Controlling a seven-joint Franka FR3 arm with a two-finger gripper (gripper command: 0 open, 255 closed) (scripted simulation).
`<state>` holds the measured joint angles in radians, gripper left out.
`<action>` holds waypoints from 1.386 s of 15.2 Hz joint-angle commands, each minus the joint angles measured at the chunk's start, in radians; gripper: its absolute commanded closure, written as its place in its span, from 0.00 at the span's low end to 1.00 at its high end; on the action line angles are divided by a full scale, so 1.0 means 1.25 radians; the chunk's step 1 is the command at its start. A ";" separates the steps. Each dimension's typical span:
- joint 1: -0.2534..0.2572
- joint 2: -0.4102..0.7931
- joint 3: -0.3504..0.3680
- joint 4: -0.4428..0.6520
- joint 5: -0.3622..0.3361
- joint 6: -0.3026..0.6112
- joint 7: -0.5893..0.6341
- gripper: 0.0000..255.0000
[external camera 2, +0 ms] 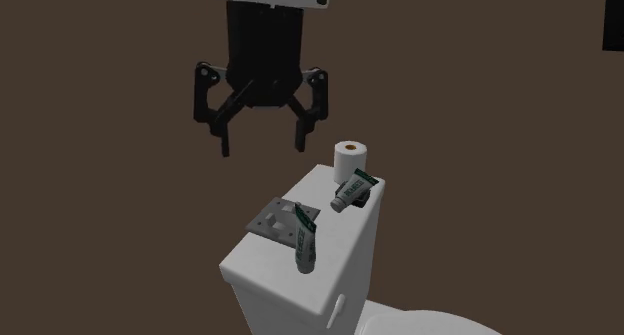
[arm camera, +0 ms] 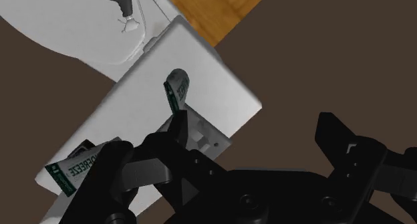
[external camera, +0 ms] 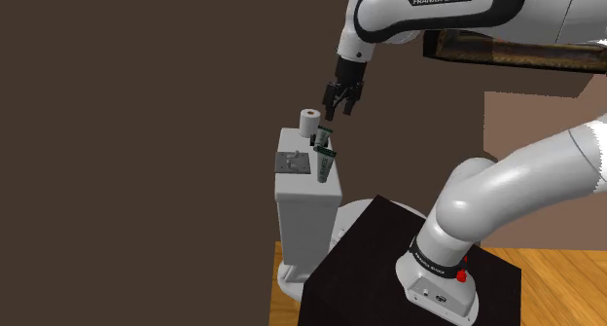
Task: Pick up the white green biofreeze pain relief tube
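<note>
Two white-and-green tubes sit on the toilet tank lid [external camera 2: 335, 273], and we cannot tell for certain which one the task means. The lying tube [external camera 2: 352, 191] rests tilted on a dark object near the lid's end, just beside the paper roll [external camera 2: 350, 159]. In the wrist view its green lettering reads as the brand's ending. We judge this one the target. Its long axis runs roughly along the lid's length. The broad crimped end points toward the lid's end by the roll, and the narrower end points back toward the lid's middle. The standing tube [external camera 2: 305, 245] is near the same long edge as the lying one, nearly upright and tilted. It is beside a grey plate [external camera 2: 283, 220] and well apart from the first tube.

The tool [external camera 2: 262, 143] hangs above the tank with its fingers spread and nothing between them, well clear of both tubes.

We judge the step in hand to be the approach, with no grasp begun. The next move calls for:
- bringing the tool over the lying tube;
- turning the wrist so the fingers straddle the tube across its long axis;
- descending until the fingers flank the tube's body, then closing.

The roll stands close by, so the finger on that side has little room.
</note>
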<state>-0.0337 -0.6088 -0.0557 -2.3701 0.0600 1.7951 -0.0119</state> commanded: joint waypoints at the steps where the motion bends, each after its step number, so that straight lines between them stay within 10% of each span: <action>1: -0.014 0.044 0.004 -0.007 -0.001 0.063 0.035 0.00; 21: -0.140 0.528 -0.037 0.135 -0.046 0.487 0.357 0.00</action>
<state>-0.2010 0.0076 -0.0941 -2.2267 0.0036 2.3814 0.4170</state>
